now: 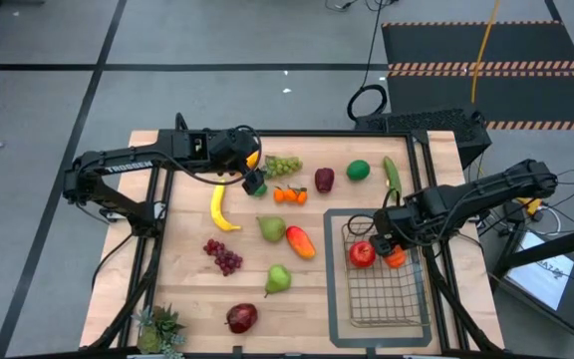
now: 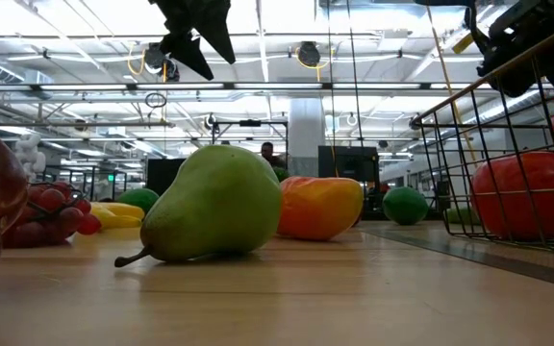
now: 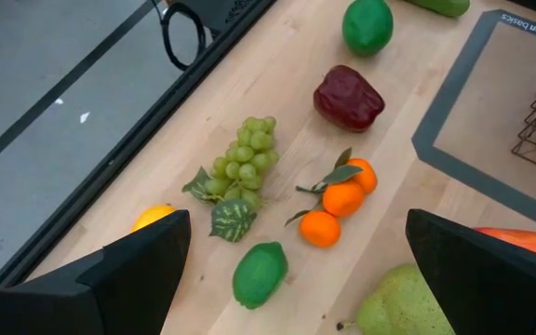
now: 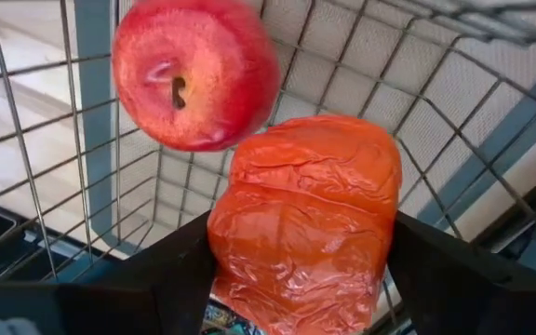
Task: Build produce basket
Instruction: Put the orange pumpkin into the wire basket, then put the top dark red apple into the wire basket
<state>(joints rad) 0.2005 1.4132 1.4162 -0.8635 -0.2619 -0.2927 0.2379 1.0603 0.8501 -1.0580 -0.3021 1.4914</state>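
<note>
Right gripper [image 1: 391,249]: over dark wire-mesh basket [image 1: 386,299], fingers around crinkled orange toy fruit [image 4: 305,219], grip uncertain; round red apple [image 4: 194,73] just beyond, mesh walls close around

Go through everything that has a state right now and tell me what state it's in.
basket: upright on the grey tray, holding two items
red apple: lying inside the basket
orange pepper: in the basket, between the right gripper's fingers
right gripper: over the basket, partly open around the pepper
left gripper: open, empty, above the lime
green pear: lying on its side on the table
</note>
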